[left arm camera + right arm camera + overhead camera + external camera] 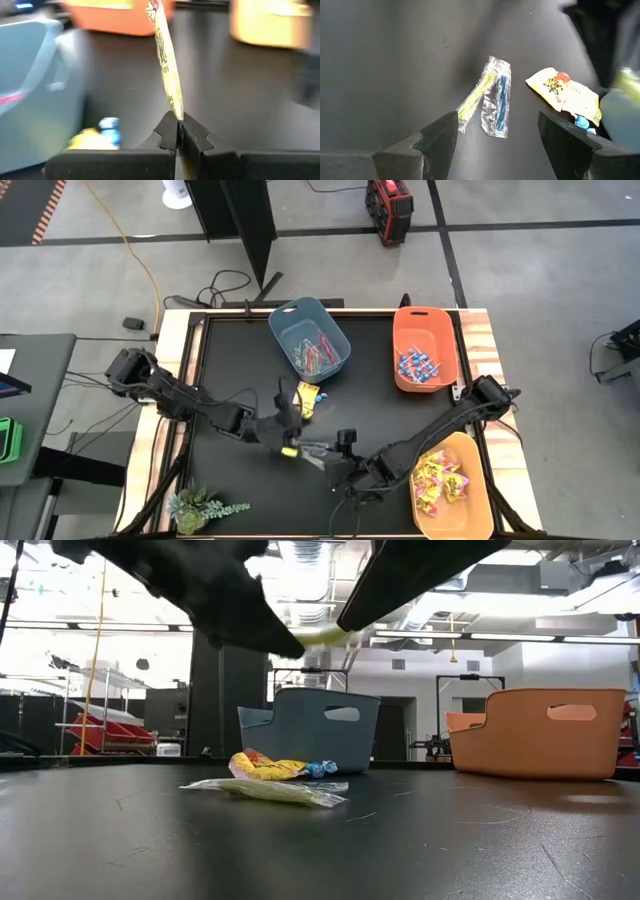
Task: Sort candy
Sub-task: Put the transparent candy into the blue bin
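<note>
My left gripper (178, 131) (290, 420) is shut on a yellow printed candy packet (165, 55) and holds it high above the table (325, 637). On the black table below lie a yellow clear-wrapped stick (475, 100) and a blue one (498, 102), side by side. A yellow square packet with red print (565, 92) and a blue-wrapped lollipop (582, 121) lie beside them (308, 395). My right gripper (497, 120) (312, 452) hovers open above the two sticks and touches nothing. My left gripper pinches one end of the yellow packet (176, 107) between the tips of its two fingers. The rest of the packet juts out past the fingertips, edge-on to the wrist camera. It is lifted clear of the table.
A blue-grey bin (285, 315) with pinkish sticks stands at the far middle. An orange bin (400, 320) with blue lollipops stands at the far right. A light orange bin (480, 470) with yellow packets sits at the near right. A small plant (200, 505) lies at the near left corner.
</note>
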Controlling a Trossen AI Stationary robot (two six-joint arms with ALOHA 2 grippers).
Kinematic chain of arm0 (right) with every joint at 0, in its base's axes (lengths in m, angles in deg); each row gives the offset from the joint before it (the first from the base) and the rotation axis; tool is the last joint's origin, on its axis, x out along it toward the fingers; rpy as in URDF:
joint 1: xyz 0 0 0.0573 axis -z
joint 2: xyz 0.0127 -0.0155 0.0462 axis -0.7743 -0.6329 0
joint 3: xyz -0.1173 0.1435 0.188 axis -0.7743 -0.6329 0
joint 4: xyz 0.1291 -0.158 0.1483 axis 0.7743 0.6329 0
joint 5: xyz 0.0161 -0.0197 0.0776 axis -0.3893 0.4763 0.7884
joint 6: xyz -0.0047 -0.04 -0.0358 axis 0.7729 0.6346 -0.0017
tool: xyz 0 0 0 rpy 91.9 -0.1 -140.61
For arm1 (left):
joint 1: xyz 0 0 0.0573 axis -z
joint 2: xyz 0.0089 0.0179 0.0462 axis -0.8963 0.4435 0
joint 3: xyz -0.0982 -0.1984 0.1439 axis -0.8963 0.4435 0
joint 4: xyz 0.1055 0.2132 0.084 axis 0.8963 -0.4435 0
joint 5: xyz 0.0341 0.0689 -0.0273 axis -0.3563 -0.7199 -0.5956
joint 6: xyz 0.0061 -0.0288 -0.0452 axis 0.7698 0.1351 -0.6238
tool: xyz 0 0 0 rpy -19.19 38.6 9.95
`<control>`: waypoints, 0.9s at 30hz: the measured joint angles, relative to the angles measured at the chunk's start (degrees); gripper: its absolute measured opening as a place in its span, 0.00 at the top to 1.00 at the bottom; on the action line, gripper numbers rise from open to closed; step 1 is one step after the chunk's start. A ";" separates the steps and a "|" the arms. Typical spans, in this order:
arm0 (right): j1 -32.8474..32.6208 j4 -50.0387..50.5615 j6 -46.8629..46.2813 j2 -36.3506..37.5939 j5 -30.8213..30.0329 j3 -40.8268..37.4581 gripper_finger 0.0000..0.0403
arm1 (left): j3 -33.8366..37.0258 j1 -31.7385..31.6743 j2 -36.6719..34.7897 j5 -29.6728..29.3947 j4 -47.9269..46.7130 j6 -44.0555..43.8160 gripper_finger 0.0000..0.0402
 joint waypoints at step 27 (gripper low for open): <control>-0.02 1.01 0.77 0.04 -0.28 0.00 0.28 | -7.43 -24.53 -0.59 -0.61 -19.87 2.02 0.70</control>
